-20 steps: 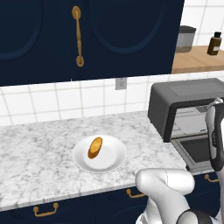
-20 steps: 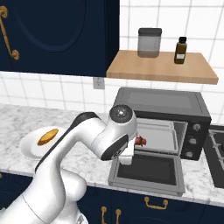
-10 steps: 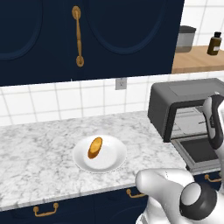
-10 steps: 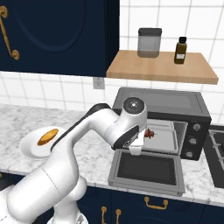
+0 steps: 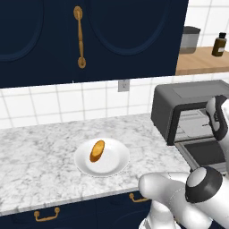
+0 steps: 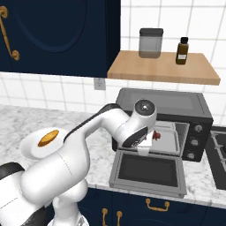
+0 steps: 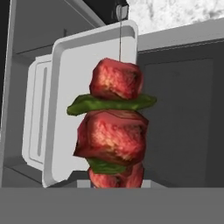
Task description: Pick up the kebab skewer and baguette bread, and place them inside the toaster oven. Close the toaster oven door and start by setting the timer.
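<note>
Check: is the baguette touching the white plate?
Touching. The left base view shows the baguette bread lying directly on the white plate, with no gap beneath it.

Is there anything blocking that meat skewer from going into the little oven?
Nothing visible does. The toaster oven door lies folded down flat, the opening is free, and the kebab skewer, shut in the end effector, hangs right at the pale tray inside the toaster oven.
</note>
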